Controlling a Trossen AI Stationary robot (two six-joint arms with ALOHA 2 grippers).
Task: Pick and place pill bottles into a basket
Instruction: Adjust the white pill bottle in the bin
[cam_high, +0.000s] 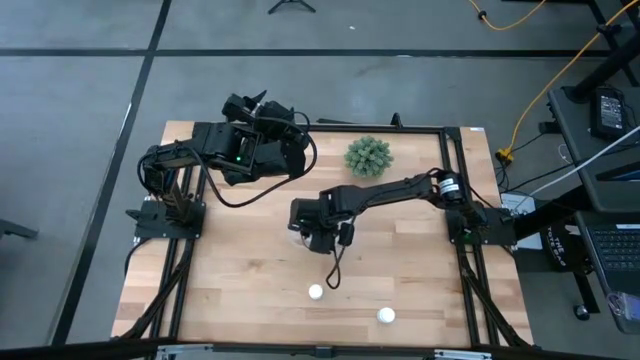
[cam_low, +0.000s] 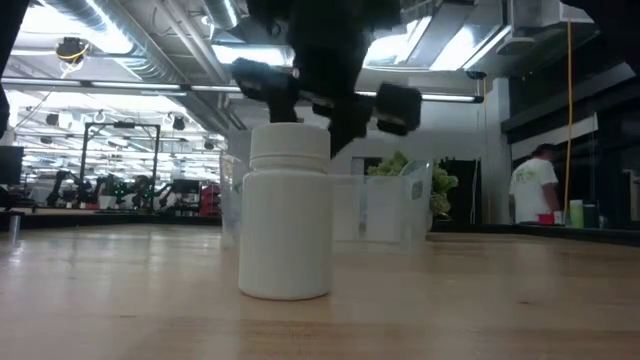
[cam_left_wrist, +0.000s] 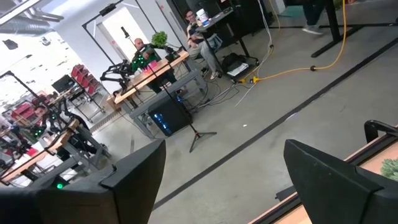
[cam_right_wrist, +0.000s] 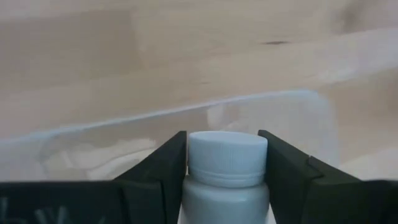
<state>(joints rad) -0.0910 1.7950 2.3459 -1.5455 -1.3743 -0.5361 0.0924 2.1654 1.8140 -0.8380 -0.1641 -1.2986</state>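
Your right gripper (cam_right_wrist: 225, 168) clamps a white pill bottle (cam_right_wrist: 226, 171) above the clear basket (cam_right_wrist: 186, 134); your left gripper (cam_left_wrist: 217, 180) waits spread wide at the table's far edge.

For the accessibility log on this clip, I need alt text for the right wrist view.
The right gripper is shut on a white pill bottle, its two dark fingers pressed against the ribbed cap. Just beyond lies the clear plastic basket on the light wooden table; what the basket holds cannot be made out.
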